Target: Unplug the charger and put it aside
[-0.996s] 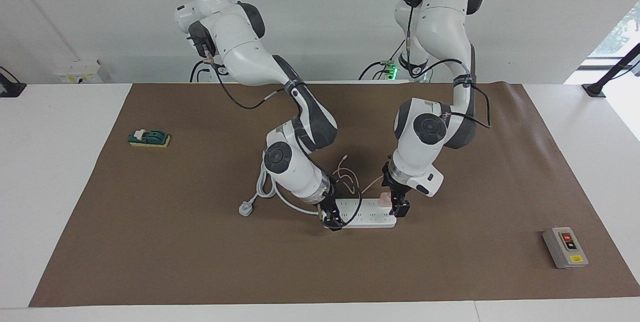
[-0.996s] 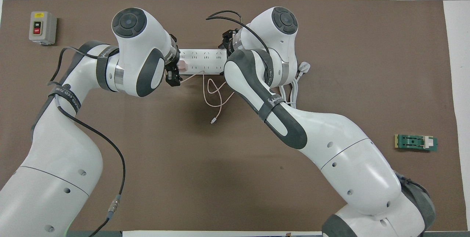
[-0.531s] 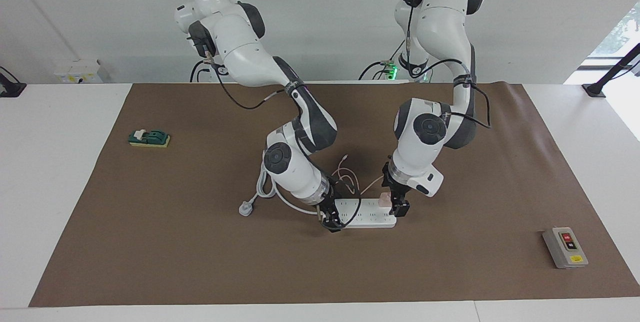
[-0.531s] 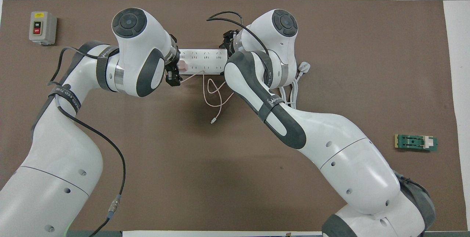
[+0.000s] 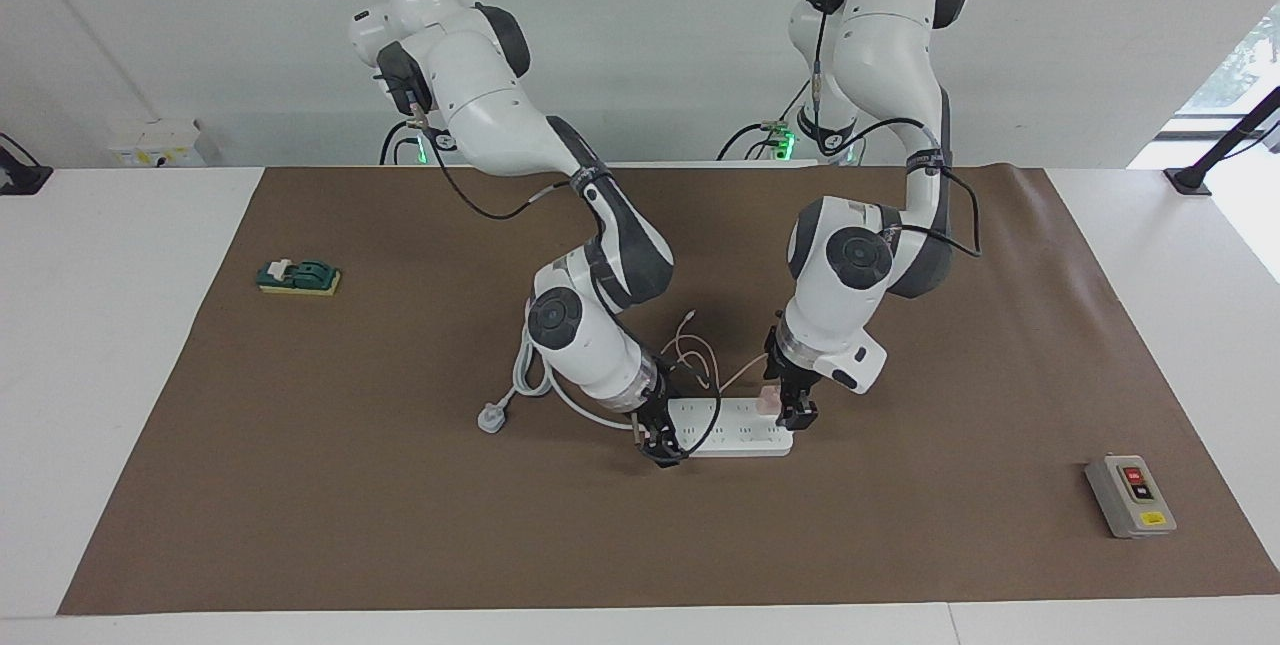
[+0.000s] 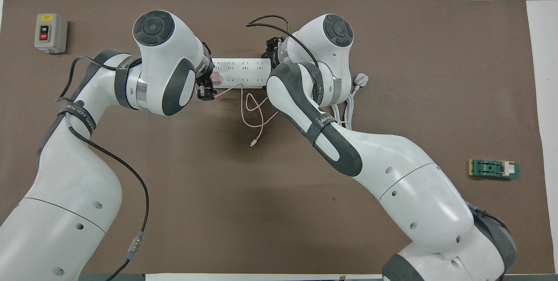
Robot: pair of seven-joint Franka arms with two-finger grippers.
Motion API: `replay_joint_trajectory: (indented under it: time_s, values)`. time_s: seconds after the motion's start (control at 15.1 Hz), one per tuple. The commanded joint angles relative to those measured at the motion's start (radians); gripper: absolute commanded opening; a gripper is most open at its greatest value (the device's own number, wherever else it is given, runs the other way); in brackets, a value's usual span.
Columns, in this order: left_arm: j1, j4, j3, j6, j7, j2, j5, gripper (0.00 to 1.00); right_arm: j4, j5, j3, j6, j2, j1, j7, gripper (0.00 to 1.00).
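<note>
The pale pink charger (image 5: 768, 399) is plugged into the white power strip (image 5: 735, 430) at the strip's end toward the left arm. It also shows in the overhead view (image 6: 217, 77). Its thin pink cable (image 5: 697, 357) loops on the mat nearer to the robots than the strip (image 6: 255, 113). My left gripper (image 5: 788, 409) is down at the charger with its fingers starting to close on it (image 6: 206, 86). My right gripper (image 5: 661, 445) is down on the strip's other end (image 6: 270, 50).
The strip's thick white cord and plug (image 5: 492, 417) lie toward the right arm's end. A grey switch box (image 5: 1130, 495) sits toward the left arm's end. A green and yellow block (image 5: 298, 277) sits toward the right arm's end.
My left gripper has started to close on the charger. My right gripper has stayed on the strip's end.
</note>
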Motion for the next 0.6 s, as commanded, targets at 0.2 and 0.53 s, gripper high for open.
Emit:
replay_joint_trajectory:
  time_s: [0.2, 0.53]
  values:
    - [-0.019, -0.053, 0.018, 0.031, -0.009, -0.036, -0.005, 0.00, -0.033, 0.018, -0.002, 0.023, -0.019, 0.003, 0.003, 0.55]
    - [-0.017, -0.053, 0.018, 0.032, -0.008, -0.036, -0.005, 0.00, -0.033, 0.023, -0.002, 0.025, -0.019, 0.003, 0.001, 0.29]
